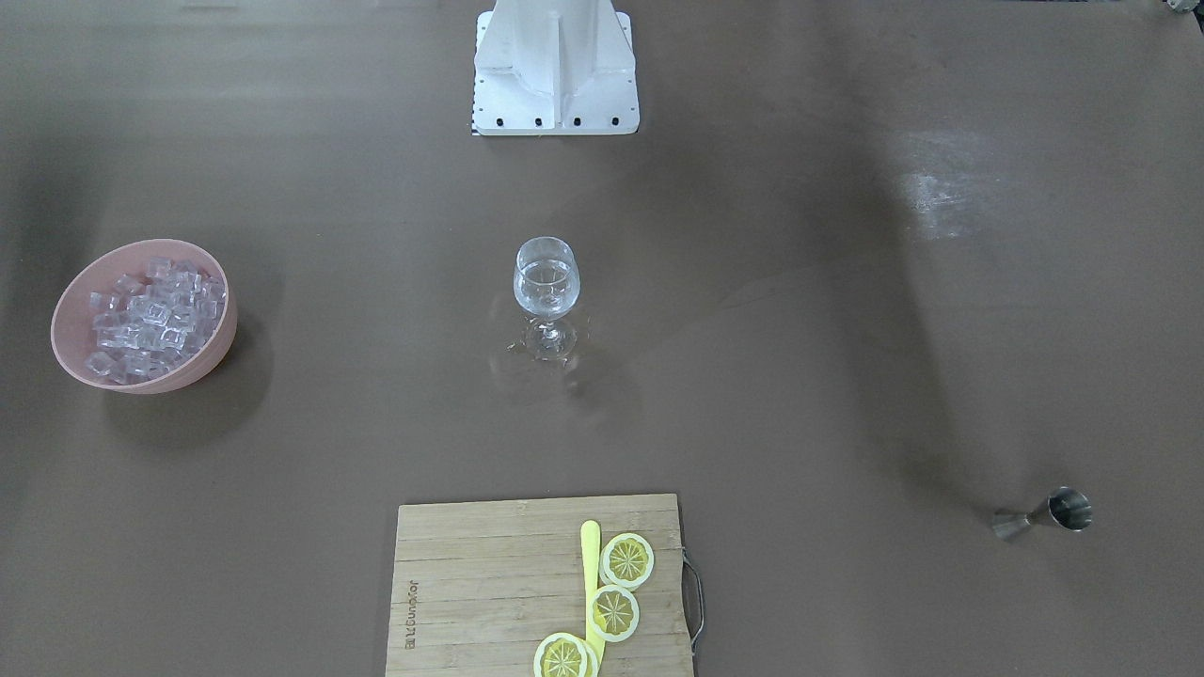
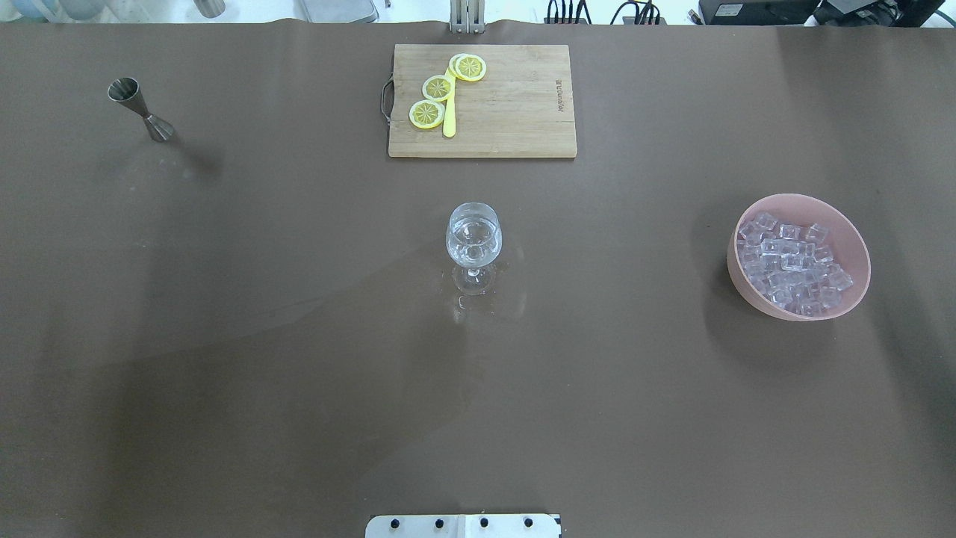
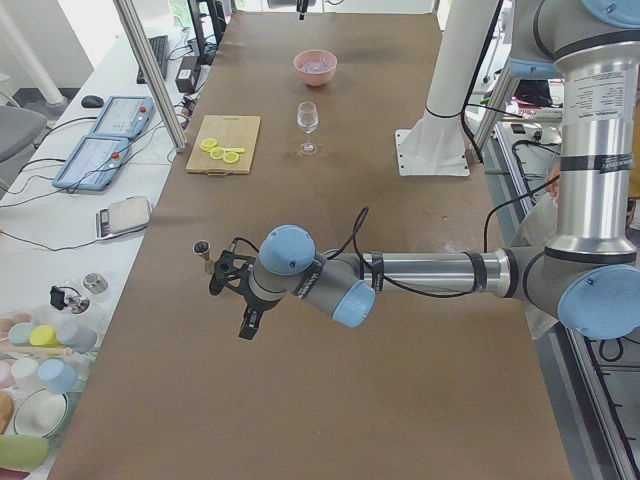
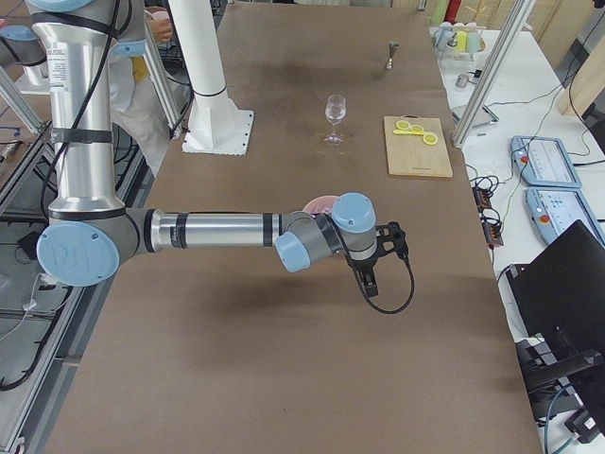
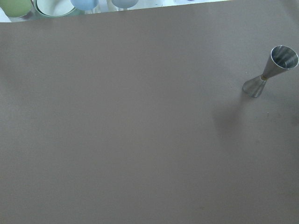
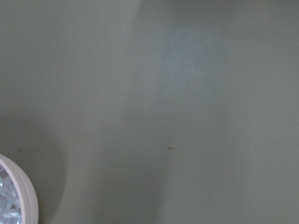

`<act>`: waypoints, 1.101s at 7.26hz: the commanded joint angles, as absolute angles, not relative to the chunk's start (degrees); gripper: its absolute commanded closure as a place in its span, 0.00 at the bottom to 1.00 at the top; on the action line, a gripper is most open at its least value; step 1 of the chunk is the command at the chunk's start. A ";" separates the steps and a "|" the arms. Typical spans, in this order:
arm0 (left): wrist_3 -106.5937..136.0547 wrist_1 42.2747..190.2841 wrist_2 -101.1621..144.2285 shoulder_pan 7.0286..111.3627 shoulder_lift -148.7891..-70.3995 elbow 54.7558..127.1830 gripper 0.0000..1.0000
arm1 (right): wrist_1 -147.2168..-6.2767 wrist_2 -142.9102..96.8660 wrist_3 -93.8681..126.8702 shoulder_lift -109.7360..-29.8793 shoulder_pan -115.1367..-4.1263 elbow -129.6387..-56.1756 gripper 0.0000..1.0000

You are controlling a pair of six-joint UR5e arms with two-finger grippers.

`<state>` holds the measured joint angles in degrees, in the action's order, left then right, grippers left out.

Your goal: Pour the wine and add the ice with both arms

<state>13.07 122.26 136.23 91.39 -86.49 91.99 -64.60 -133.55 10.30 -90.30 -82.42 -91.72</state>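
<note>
A stemmed wine glass (image 1: 546,287) stands at the table's middle with clear wine (image 2: 472,233) in its bowl. The ice (image 1: 150,315) is a heap of clear cubes in a pink bowl (image 2: 851,246). A bit of the bowl's rim (image 6: 28,198) shows in the right wrist view. My left gripper (image 3: 245,305) shows only in the exterior left view, hanging above the table near a steel jigger (image 3: 203,255). My right gripper (image 4: 373,274) shows in the exterior right view, beside the bowl, and at the top edge of the exterior left view. Both are open.
The jigger (image 1: 1044,515) stands upright near the table's far left corner. A wooden cutting board (image 2: 515,112) at the far edge holds four lemon slices (image 2: 438,87) and a yellow knife (image 2: 449,119). The white pedestal base (image 1: 555,89) is at the robot's side.
</note>
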 commanded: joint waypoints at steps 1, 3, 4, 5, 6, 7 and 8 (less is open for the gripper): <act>13.18 124.26 136.06 91.32 -86.14 92.54 0.01 | -64.60 -133.59 10.28 -90.35 -82.44 -91.93 0.00; 13.36 125.68 136.23 91.32 -85.52 90.89 0.01 | -64.60 -133.68 10.46 -90.44 -82.44 -92.20 0.00; 13.71 126.55 136.23 91.32 -84.73 91.23 0.01 | -64.60 -133.59 10.46 -90.44 -82.44 -92.28 0.00; 14.32 126.82 135.88 91.23 -84.90 90.80 0.01 | -64.60 -133.33 10.55 -90.27 -82.35 -92.37 0.00; 14.76 126.83 136.23 91.32 -84.55 91.31 0.01 | -64.69 -133.07 10.55 -90.26 -82.44 -92.46 0.00; 14.77 126.22 138.32 91.32 -84.55 90.80 0.01 | -64.69 -132.81 10.46 -90.26 -82.35 -92.29 0.00; 14.77 125.43 139.47 91.23 -84.72 90.62 0.01 | -64.69 -132.80 10.46 -90.35 -82.44 -92.20 0.00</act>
<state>14.68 126.20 137.89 91.29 -84.65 90.87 -64.68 -132.94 10.49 -90.29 -82.40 -92.31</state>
